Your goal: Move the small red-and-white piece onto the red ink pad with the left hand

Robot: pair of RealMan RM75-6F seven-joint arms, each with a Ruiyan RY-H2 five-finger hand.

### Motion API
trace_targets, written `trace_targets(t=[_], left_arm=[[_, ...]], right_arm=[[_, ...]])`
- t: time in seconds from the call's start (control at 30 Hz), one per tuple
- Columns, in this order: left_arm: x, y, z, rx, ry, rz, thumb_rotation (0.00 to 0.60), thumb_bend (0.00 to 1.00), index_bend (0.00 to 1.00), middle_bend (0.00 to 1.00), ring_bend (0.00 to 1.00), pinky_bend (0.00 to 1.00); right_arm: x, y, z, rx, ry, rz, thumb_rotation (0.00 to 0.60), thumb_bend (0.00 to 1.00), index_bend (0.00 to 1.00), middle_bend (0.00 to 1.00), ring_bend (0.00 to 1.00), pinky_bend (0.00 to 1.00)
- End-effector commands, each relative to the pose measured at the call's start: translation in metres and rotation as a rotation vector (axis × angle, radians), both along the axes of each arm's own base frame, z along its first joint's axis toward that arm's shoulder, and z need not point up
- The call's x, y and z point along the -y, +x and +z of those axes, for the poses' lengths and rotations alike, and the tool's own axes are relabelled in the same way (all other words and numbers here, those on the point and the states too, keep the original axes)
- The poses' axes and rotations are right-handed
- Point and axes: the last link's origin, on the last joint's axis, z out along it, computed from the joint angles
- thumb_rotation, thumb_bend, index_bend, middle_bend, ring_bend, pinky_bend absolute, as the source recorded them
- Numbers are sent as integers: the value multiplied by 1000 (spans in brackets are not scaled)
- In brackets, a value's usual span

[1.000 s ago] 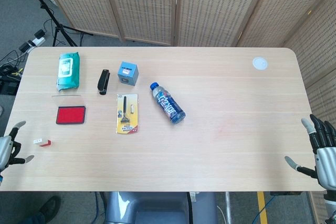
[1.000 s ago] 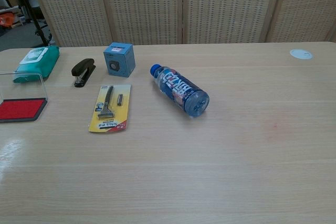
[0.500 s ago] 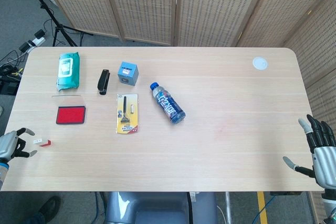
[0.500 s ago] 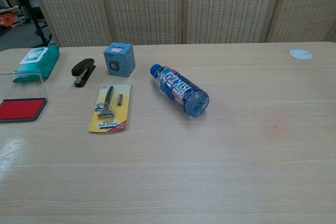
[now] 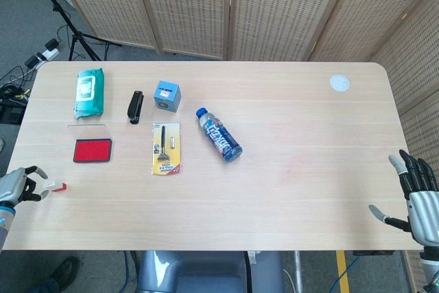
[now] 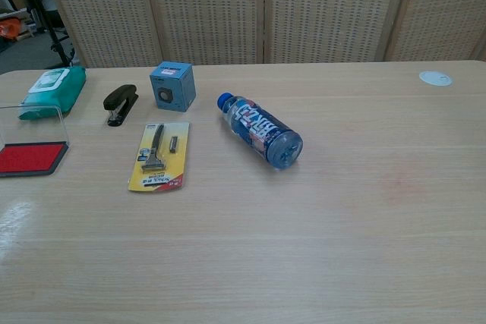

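From the head cam I've got my left hand (image 5: pixel 19 184) at the table's (image 5: pixel 288 190) near-left edge, approx 8 o'clock from table centre. Fingers are curled partway with the tips close to the small red-and-white piece (image 5: pixel 55 186), which lies flat on the wood just at 3 o'clock of the hand. Can't tell whether a fingertip touches it; it doesn't look lifted or pinched. Hand holds nothing as far as I can see, fingers narrow but apart.

The red ink pad (image 5: pixel 92 150) sits at 1 o'clock from the piece, near but apart, w/ its clear lid (image 5: pixel 88 131) standing just behind it at 12. Chest cam shows the pad (image 6: pixel 29 158) at the far left edge of frame w/ the lid (image 6: pixel 34 123) standing up behind it; the piece and left hand don't show there.

My right hand (image 5: pixel 417 197) hangs off the table's near-right corner, approx 4 o'clock, fingers spread wide, nothing in it.

Rest of the table: green wipes pack (image 5: pixel 90 91) at 10 o'clock, black stapler (image 5: pixel 135 106) beside it, blue box (image 5: pixel 166 95) to the stapler's 3 o'clock, yellow razor card (image 5: pixel 166 148) at 6 of the box, blue bottle (image 5: pixel 219 134) lying on its side near centre, white disc (image 5: pixel 339 83) at 2 o'clock far side.
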Motion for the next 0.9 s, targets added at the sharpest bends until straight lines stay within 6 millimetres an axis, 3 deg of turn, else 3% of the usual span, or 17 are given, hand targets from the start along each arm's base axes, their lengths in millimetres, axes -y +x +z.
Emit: trace_targets(t=[0.03, 0.53, 0.9], left_arm=[[-3, -1, -2, -11, -15, 9, 600, 309, 473, 986, 1000, 920], [-6, -3, -7, -25, -32, 38, 600, 313, 478, 986, 1000, 920], [-8, -4, -10, -31, -37, 50, 600, 374, 486, 986, 1000, 920]], right_arm=[[0, 0, 0, 0, 1, 1, 600, 0, 0, 0, 0, 0], [0, 0, 1, 8, 5, 2, 600, 0, 0, 0, 0, 0], [0, -1, 2, 24, 9, 5, 600, 0, 0, 0, 0, 0]])
